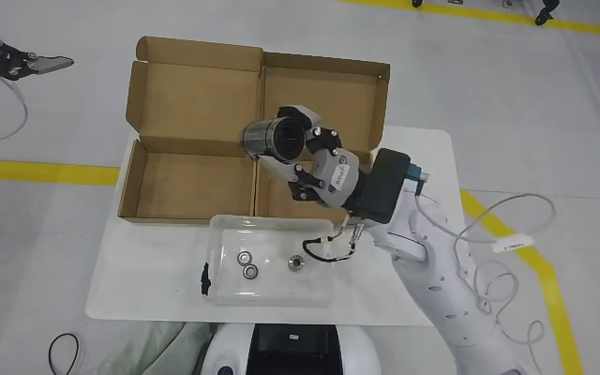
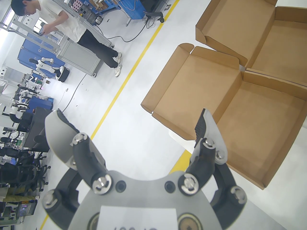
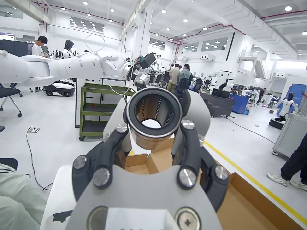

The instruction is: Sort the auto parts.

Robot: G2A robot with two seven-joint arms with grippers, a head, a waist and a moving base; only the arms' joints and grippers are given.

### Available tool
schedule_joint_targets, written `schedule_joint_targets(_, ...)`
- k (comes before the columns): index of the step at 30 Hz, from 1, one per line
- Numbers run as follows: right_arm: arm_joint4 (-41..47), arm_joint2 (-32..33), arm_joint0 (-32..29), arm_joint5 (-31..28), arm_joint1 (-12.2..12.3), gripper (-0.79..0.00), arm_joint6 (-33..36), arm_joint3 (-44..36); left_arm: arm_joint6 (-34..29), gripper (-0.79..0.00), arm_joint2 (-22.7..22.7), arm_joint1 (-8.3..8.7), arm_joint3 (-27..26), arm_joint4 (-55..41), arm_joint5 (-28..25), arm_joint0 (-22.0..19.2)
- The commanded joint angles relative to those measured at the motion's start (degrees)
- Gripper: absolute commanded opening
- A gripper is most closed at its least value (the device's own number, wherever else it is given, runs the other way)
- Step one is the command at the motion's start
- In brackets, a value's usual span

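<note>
My right gripper (image 1: pixel 302 136) is shut on a dark metal cylindrical sleeve bearing (image 1: pixel 269 139), held lying sideways in the air above the divide between two open cardboard boxes. The left box (image 1: pixel 187 186) and the right box (image 1: pixel 286 202) have bare floors. The right wrist view looks through the bearing's hollow bore (image 3: pixel 153 118), with the gripper (image 3: pixel 156 123) clamped on its sides. A clear plastic tray (image 1: pixel 225 227) at the table's front holds two small ring bearings (image 1: pixel 248 263) and a third small part (image 1: pixel 296 262). My left gripper (image 1: pixel 45 64) hangs open off the table at the far left, with nothing between its fingers (image 2: pixel 206 125).
The white table (image 1: pixel 427 169) has bare room at its right side. The box lids (image 1: pixel 197 94) stand open toward the far side. A small black scrap (image 1: pixel 204 278) lies at the tray's left end. Cables (image 1: pixel 497 272) trail on the floor to the right.
</note>
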Motion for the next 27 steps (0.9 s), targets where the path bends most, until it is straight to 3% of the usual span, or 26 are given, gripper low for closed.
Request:
schedule_joint_targets(1, -0.96, 0.15, -0.37, 0.22, 0.08, -0.785, 0.48, 0.38, 0.0, 0.0, 0.0, 0.0, 0.0, 0.0, 0.0, 0.0)
schedule_joint_targets(18, -5.75, -1.9, -6.11, 3.75, 0.58, -0.785, 8.24, 9.55, 0.0, 0.0, 0.0, 0.0, 0.0, 0.0, 0.0, 0.0)
schedule_joint_targets(27, -8.54, -3.46, -4.72, 6.98, 0.4, -0.785, 16.91, 16.91, 0.0, 0.0, 0.0, 0.0, 0.0, 0.0, 0.0, 0.0)
